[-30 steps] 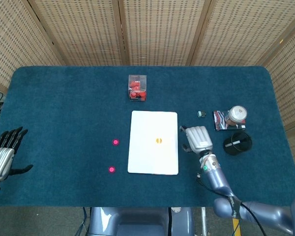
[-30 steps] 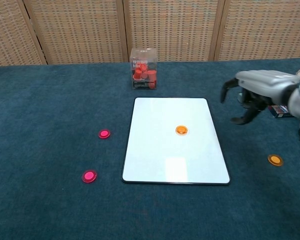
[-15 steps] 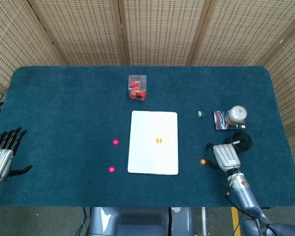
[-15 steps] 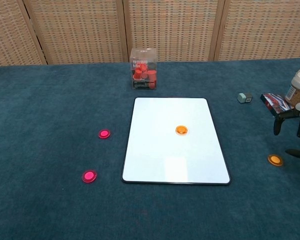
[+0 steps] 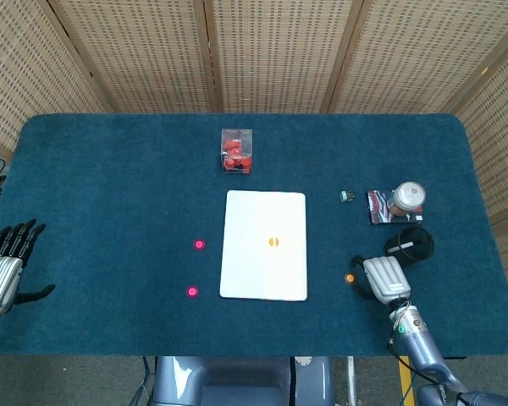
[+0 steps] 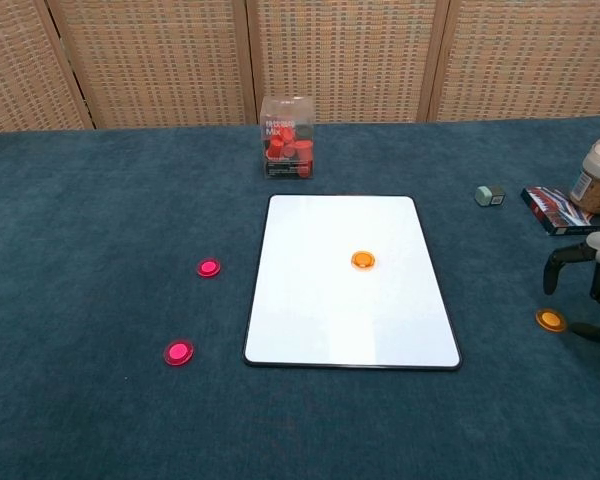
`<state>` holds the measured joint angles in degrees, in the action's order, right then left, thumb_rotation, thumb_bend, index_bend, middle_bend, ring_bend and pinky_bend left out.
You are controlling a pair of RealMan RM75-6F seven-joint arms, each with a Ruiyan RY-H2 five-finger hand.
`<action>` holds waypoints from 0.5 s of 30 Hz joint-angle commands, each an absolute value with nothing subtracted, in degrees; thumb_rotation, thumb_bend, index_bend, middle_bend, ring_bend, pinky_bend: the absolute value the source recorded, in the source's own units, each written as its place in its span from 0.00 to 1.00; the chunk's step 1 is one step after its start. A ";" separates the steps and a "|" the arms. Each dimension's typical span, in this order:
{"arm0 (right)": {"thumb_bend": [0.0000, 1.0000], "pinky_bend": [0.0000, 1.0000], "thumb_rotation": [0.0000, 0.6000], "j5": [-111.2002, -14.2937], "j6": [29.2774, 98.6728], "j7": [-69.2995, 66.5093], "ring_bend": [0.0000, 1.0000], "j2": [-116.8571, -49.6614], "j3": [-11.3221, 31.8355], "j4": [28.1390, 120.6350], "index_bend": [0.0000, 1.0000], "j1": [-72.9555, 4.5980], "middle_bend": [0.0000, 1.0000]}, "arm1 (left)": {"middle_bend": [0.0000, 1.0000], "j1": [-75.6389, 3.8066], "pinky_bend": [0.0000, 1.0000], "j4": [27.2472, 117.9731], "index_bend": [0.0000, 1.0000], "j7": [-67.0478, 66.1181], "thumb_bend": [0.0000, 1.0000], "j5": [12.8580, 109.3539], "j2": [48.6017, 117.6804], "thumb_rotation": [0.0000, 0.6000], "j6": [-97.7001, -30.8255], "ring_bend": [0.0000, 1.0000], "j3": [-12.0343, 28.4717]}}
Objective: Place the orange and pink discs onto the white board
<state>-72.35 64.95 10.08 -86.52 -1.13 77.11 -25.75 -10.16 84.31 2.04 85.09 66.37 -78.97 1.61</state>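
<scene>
The white board (image 5: 265, 245) (image 6: 348, 281) lies mid-table with one orange disc (image 5: 273, 242) (image 6: 363, 260) on it. A second orange disc (image 5: 350, 277) (image 6: 551, 320) sits on the blue cloth right of the board. Two pink discs (image 5: 199, 244) (image 5: 192, 292) (image 6: 209, 267) (image 6: 179, 352) lie left of the board. My right hand (image 5: 385, 279) (image 6: 592, 283) hovers just right of the loose orange disc, fingers curved down and apart, holding nothing. My left hand (image 5: 5, 264) is open at the far left edge, away from everything.
A clear box of red pieces (image 5: 236, 151) (image 6: 287, 137) stands behind the board. At the right are a small cube (image 5: 346, 196) (image 6: 490, 195), a jar (image 5: 407, 199) on a packet (image 6: 557, 209), and a black cup (image 5: 410, 246).
My right hand has drawn back from beside the board to the right and toward the front edge, uncovering the loose orange disc and settling next to it. The left hand stayed put.
</scene>
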 commanded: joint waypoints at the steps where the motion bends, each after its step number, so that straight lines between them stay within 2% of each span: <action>1: 0.35 1.00 1.00 -73.25 64.94 9.43 1.00 -87.49 -1.12 75.93 0.39 -25.27 1.00 | 0.00 -10.15 0.00 84.30 0.00 2.06 0.00 85.12 66.35 1.00 -79.01 0.00 1.61; 15: 0.35 1.00 1.00 -74.00 63.28 8.90 1.00 -88.24 0.35 75.09 0.39 -24.68 1.00 | 0.00 -10.29 0.00 84.22 0.00 1.68 0.00 85.02 66.55 1.00 -78.60 0.00 1.56</action>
<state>-73.97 63.31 8.91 -88.25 0.33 75.06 -24.70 -10.29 84.22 1.69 85.02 66.54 -78.60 1.56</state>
